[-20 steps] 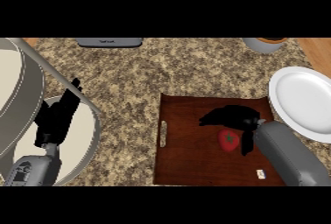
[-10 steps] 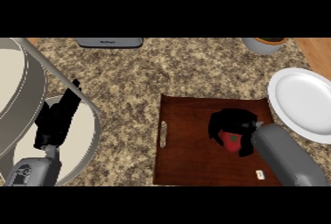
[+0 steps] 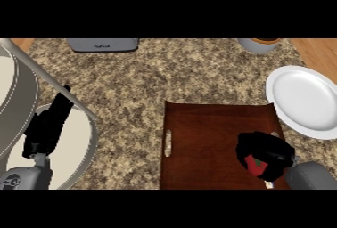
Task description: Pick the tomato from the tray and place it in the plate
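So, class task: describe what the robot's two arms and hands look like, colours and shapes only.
Both forearms are grey and rounded, coming in from the lower edge. The left hand is black, long and narrow. The right hand is black too, broad and blocky. No cables or sleeves show.

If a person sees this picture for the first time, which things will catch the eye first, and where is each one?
The right hand stands out first: it is curled over the red tomato on the dark wooden tray, low and right of centre. Next is the white plate at the right edge, with nothing on it. The left hand rests at the left, fingers straight.
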{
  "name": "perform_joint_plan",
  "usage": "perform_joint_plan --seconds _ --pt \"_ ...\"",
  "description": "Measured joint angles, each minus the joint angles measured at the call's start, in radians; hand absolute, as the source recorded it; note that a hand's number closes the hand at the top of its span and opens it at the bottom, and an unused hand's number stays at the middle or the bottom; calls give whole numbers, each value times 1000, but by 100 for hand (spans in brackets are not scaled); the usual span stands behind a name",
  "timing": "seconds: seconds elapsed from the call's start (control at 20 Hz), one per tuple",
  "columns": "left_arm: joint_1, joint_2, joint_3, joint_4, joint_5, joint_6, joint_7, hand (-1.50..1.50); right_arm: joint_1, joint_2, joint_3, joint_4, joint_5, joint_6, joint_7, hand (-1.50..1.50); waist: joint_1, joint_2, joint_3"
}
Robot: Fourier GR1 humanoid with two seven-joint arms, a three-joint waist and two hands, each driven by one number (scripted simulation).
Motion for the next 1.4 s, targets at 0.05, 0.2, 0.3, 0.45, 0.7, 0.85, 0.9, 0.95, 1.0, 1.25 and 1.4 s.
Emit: perform_joint_plan --seconds 0.05,0.2,0.3,0.45,0.7,0.85,0.9,0.95,1.0,1.25,1.4 --pt "1 -2 2 2 0 0 -3 0 43 -19 -20 -41 -10 -27 2 150 -4 2 1" --pt "-5 -8 4 8 -4 11 1 0 147 -58 -98 -165 -75 -88 -5 150 -17 5 4" --pt "0 -3 12 10 0 8 -3 0 196 -67 -166 -241 -143 -122 -18 150 -23 6 4" --pt "7 4 20 4 6 1 -1 0 253 -54 -273 -347 -243 -173 -9 150 -26 5 5" --pt "9 -1 14 -4 4 -7 -9 0 339 -44 -445 -482 -387 -205 53 150 -6 11 7" --pt "-8 -7 10 25 -4 -14 -26 0 344 -54 -530 -516 -485 -148 117 150 8 16 7" --pt "-16 -15 2 23 -11 -8 -22 0 330 -57 -551 -514 -507 -129 150 150 13 17 7" --pt "-16 -16 4 27 -12 -10 -30 0 327 -65 -579 -505 -529 -114 162 150 18 17 7" --pt "-36 -16 7 41 -10 -13 -25 0 302 -72 -598 -470 -547 -100 172 150 22 19 7" --pt "-37 -22 1 32 -17 -26 -23 0 158 -118 -674 -287 -595 -45 210 150 38 21 8" --pt "-58 -28 2 37 -18 -26 -7 0 66 -159 -711 -116 -591 -42 167 150 44 24 8"
